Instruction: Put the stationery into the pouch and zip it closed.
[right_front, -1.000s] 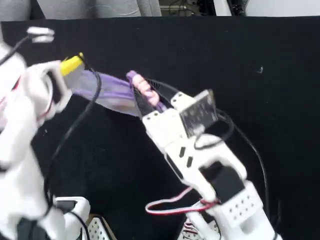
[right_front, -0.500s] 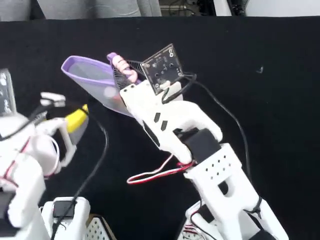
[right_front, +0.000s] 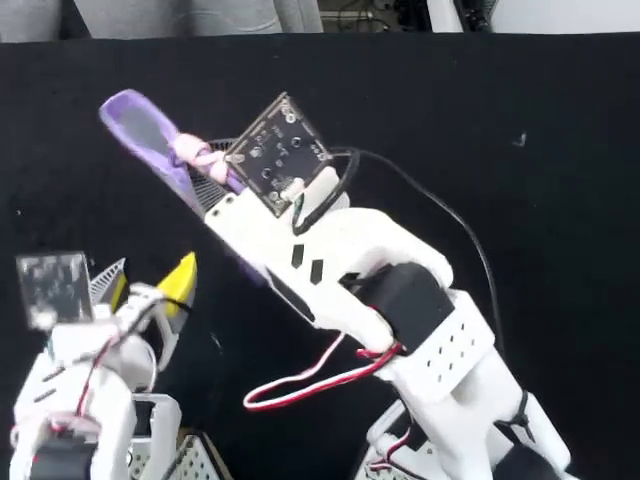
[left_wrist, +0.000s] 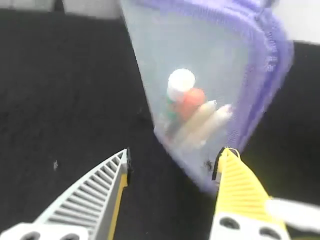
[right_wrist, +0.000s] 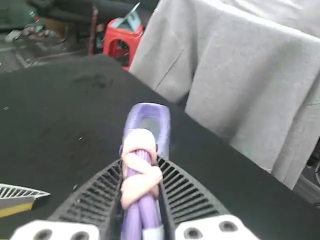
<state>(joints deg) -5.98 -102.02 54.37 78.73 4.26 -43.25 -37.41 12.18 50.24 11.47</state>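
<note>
High view, from the left: the left gripper (right_front: 150, 270) sits low near the front edge, its grey and yellow fingers spread wide with nothing between them. Beyond it the purple mesh pouch (right_front: 140, 125) slants up over the black counter (right_front: 520, 200), with stationery (left_wrist: 190, 107) bunched in its lower corner. The right gripper (right_front: 212, 172) has its fingers clamped on the pouch's edge by the pink pull (right_front: 190, 155).

The lower part of the pouch (right_front: 140, 125) is hidden behind the right arm (right_front: 330, 250) in the high view. The stationery (left_wrist: 192, 107) inside is blurred through the mesh, but single items can be told apart. Whether the pouch is closed cannot be told.
</note>
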